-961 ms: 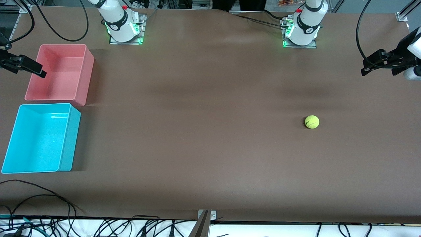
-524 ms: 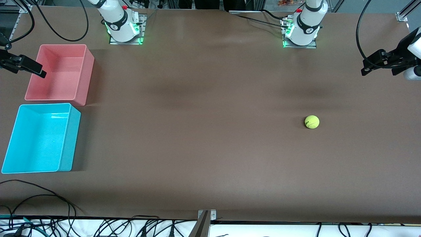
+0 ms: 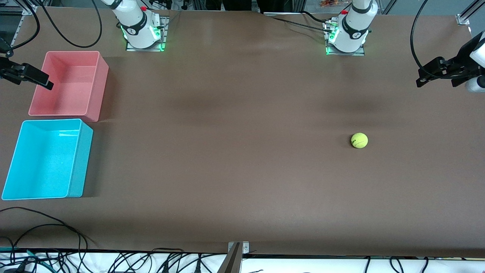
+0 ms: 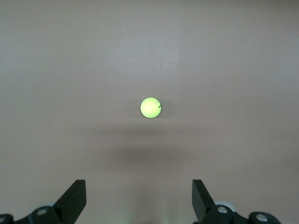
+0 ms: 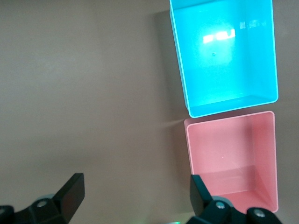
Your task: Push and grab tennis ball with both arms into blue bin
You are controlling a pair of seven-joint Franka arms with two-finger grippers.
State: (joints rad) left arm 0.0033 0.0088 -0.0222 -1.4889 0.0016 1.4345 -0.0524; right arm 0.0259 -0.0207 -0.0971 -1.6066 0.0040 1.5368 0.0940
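The tennis ball (image 3: 359,140) lies alone on the brown table toward the left arm's end; it also shows in the left wrist view (image 4: 150,108). The blue bin (image 3: 81,163) stands empty at the right arm's end, nearer the front camera than the pink bin, and shows in the right wrist view (image 5: 187,88). My left gripper (image 3: 420,81) hangs open and empty, high over the table's end, well away from the ball; its fingers (image 4: 74,198) are wide apart. My right gripper (image 3: 47,84) hangs open and empty over the pink bin's outer rim.
A pink bin (image 3: 96,89) stands empty beside the blue bin, farther from the front camera, also in the right wrist view (image 5: 189,154). Cables (image 3: 45,227) lie along the table's near edge. A metal bracket (image 3: 237,254) sits at the near edge's middle.
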